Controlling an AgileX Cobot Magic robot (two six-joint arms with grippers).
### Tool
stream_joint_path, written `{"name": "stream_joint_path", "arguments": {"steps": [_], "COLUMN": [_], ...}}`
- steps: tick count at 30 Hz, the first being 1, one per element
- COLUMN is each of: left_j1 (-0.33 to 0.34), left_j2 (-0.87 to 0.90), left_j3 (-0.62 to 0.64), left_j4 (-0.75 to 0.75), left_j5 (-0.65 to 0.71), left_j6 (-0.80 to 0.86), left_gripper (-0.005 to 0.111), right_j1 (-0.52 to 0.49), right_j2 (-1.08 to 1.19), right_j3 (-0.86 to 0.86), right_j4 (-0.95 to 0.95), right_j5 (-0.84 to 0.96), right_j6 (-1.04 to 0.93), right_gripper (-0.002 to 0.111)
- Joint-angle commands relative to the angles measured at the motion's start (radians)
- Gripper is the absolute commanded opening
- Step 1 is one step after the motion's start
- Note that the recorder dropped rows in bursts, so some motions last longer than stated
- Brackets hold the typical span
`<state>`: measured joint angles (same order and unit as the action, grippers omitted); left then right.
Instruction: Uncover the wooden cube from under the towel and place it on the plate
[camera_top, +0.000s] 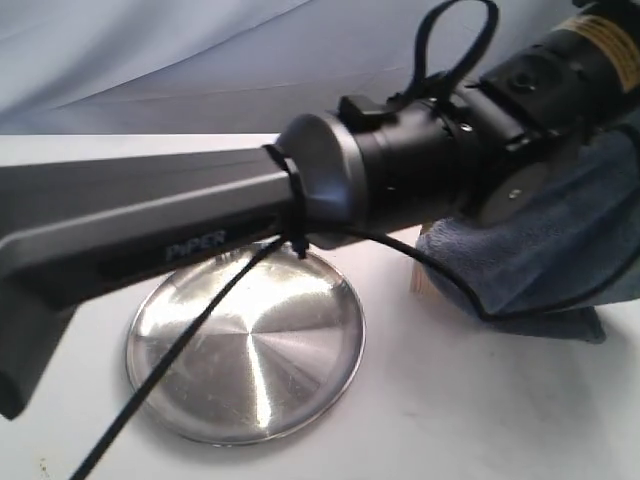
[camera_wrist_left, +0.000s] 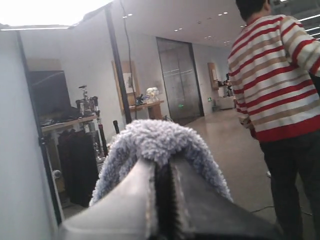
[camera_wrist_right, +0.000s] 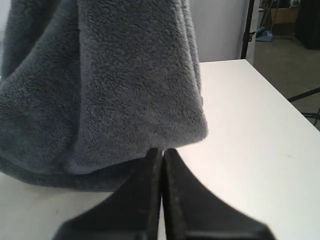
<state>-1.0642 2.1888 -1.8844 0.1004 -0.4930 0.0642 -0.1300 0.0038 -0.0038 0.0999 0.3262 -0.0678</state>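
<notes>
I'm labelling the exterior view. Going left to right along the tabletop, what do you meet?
plate → pale edge of the wooden cube → towel. The arm crosses over all of them, so it is left out.

The plate (camera_top: 245, 360) is polished metal, mirror-glossy with fine radial streaks. The towel (camera_top: 540, 250) is blue-grey plush cloth with a soft, curly pile. The worktop (camera_top: 450, 400) is white, smooth and matt. The arm (camera_top: 150, 220) has a smooth grey satin shell. The left tool (camera_wrist_left: 161, 162) has dull grey fingers (camera_wrist_left: 130, 200) with ribbed inner faces. The right tool (camera_wrist_right: 161, 152) is matt black.
</notes>
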Motion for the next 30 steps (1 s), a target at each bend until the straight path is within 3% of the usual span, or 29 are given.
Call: {"name": "stream_joint_path", "arguments": {"steps": [1,7,14,23,26,30], "left_j1": [-0.057,-0.112,-0.110,-0.110,-0.110,-0.110], "left_j2": [0.036,0.056,0.087,0.091,0.091,0.091], "left_j3": [-0.063,-0.063,-0.063,-0.063,-0.063,-0.063], "left_j4": [0.047,0.079,0.063,0.063,0.063,0.063], "left_j5": [0.075,0.241,0.425,0.737,0.774,0.818], "left_j6": [-0.023,-0.105,-0.322,-0.387,-0.416,-0.416], "left_gripper": [0.000,0.000,0.000,0.001,0.006,0.022], "right_j1": [0.001,0.001,0.001,0.001,0.001,0.001], "right_j2": [-0.004,-0.004,-0.004,-0.004,-0.004,-0.004], "right_j3": [0.004,0.004,0.004,0.004,0.004,0.004], "right_j4": [0.005,0.005,0.005,0.005,0.005,0.005], "right_j5": [0.000,0.000,0.000,0.000,0.000,0.000], "right_j6": [-0.005,-0.005,-0.005,-0.005,-0.005,-0.005], "right_gripper": [0.000,0.000,0.000,0.000,0.000,0.000]}}
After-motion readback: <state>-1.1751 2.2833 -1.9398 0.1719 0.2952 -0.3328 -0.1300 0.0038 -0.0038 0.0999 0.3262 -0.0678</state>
